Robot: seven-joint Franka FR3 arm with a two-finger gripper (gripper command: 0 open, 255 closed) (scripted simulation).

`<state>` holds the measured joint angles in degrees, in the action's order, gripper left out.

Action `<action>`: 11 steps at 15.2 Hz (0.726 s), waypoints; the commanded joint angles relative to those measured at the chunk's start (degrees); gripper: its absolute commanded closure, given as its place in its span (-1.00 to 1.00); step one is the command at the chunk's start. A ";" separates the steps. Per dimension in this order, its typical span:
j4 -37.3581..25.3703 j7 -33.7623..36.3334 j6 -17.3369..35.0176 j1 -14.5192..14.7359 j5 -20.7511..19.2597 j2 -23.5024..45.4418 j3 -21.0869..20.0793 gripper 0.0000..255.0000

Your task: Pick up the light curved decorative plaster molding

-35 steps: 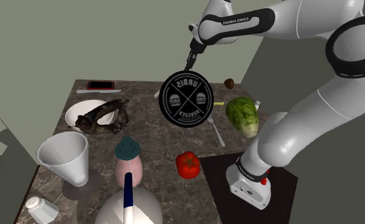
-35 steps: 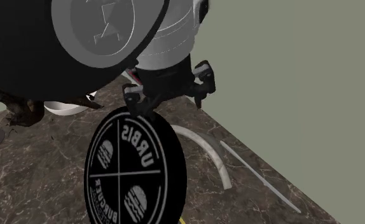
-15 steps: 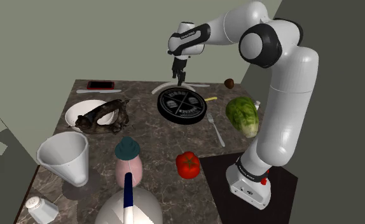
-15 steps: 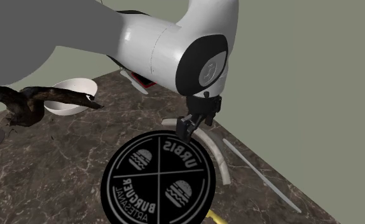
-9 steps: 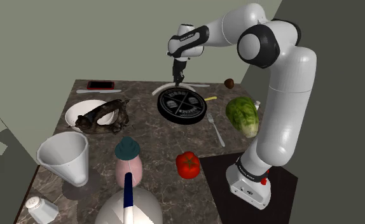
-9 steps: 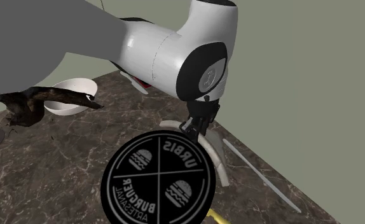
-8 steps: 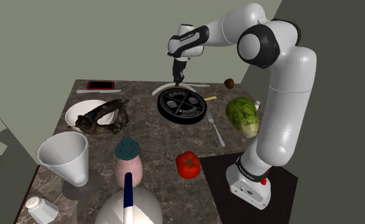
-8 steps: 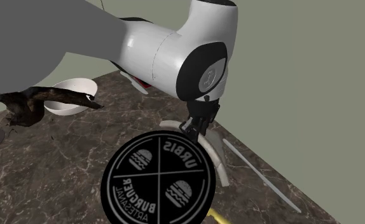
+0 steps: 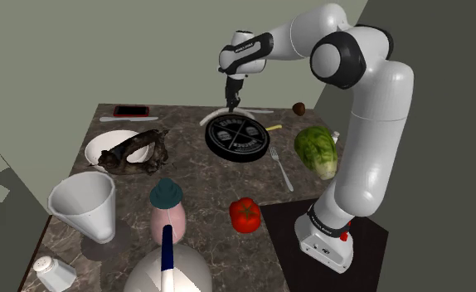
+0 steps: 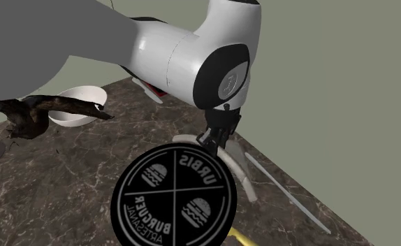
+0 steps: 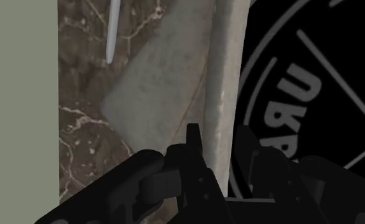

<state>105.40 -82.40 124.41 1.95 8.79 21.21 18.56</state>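
Nearest the camera, in the lower middle of the second exterior view, a black round disc (image 10: 171, 199) with burger prints lies on the dark marbled tabletop (image 10: 52, 182). Just behind it, the light curved molding (image 10: 239, 171) arcs toward the frame's right. Whether it touches the disc's rim I cannot tell.

The gripper (image 10: 216, 140) stands upright over the arc's middle, at the frame's centre. In the wrist view the jaws look clamped on the molding's raised ridge. One fingertip (image 11: 192, 137) is on the flat flange side and the other is on the disc side, and only the tips hold the ridge.

I judge the grasp made, so the lift is the step in hand. It should go straight up and slowly. The piece is long and thin and is pinched at one narrow spot, so it may pivot, and an end could drag against the disc.

Farther off, a thin pale blade (image 10: 286, 196) lies near the table's edge, apart from the molding, and need not be touched.
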 commanded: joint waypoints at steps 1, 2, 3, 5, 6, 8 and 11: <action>-0.37 0.20 -1.17 0.11 -0.33 -0.71 0.13 1.00; -0.66 0.31 -1.81 0.16 -0.50 -1.08 0.20 1.00; -0.97 0.42 -2.45 0.21 -0.67 -1.44 0.27 1.00; -1.61 0.63 -3.74 0.28 -0.98 -2.13 0.39 1.00; -1.96 0.73 -4.40 0.32 -1.13 -2.46 0.45 1.00; -2.68 0.93 -5.72 0.39 -1.42 -3.09 0.56 1.00; -3.88 1.20 -7.72 0.47 -1.81 -3.95 0.70 1.00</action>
<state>101.81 -81.32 117.28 2.36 7.11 17.58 19.22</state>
